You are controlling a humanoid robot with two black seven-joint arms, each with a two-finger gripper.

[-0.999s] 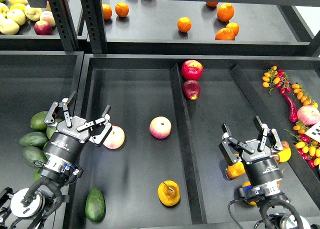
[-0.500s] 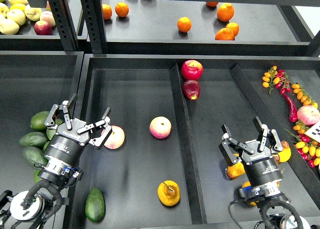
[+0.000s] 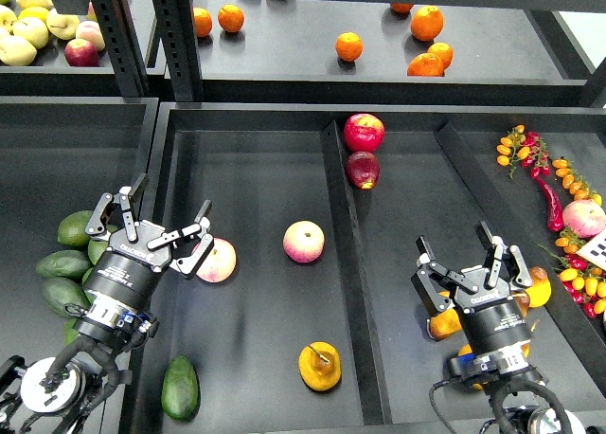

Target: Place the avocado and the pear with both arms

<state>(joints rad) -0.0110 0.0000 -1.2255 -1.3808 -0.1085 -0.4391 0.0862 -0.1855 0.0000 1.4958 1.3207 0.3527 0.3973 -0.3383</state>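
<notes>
A dark green avocado [image 3: 180,388] lies at the front left of the middle tray, below my left gripper [image 3: 163,224]. That gripper is open and empty, beside a pink-yellow apple [image 3: 217,261]. A golden pear [image 3: 320,366] with a dark stem lies at the tray's front centre. My right gripper [image 3: 469,262] is open and empty, above more pears [image 3: 445,322] in the right compartment. Several more avocados [image 3: 64,264] lie in a pile left of my left arm.
A second apple [image 3: 304,242] lies mid-tray. Two red apples [image 3: 364,132] sit against the divider [image 3: 344,254]. Cherry tomatoes and peppers [image 3: 530,154] fill the right bin. Oranges [image 3: 348,46] and pale apples [image 3: 38,31] sit on the back shelf.
Both grippers have shifted only slightly, the right one a little leftward. The fruits have not moved.
</notes>
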